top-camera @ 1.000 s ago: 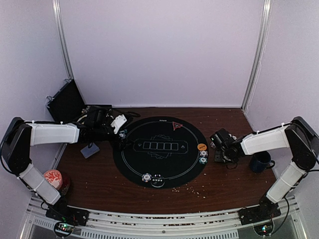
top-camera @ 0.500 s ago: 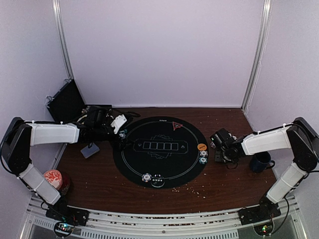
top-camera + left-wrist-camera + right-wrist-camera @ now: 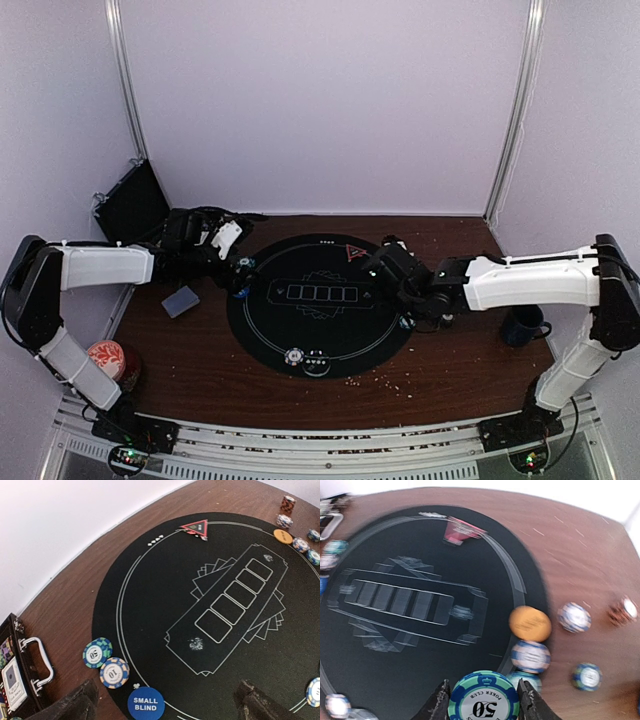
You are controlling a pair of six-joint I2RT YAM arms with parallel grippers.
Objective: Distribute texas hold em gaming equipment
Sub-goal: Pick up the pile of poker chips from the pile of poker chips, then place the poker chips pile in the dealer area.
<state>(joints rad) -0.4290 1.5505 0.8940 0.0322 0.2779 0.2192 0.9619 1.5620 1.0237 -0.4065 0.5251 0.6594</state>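
Hanging over the mat's [image 3: 420, 665] right side, a green chip [image 3: 483, 704] is clamped by the right gripper [image 3: 485, 700]. The left gripper [image 3: 167, 706] is spread wide.

- The green chip [image 3: 483, 697], bottom middle of the right wrist view, is cut off by the lower edge.
- The red triangle [image 3: 461, 531], upper middle there, is blurred, its print unreadable.
- The black case [image 3: 20, 680], lower left of the left wrist view, runs off the edge.
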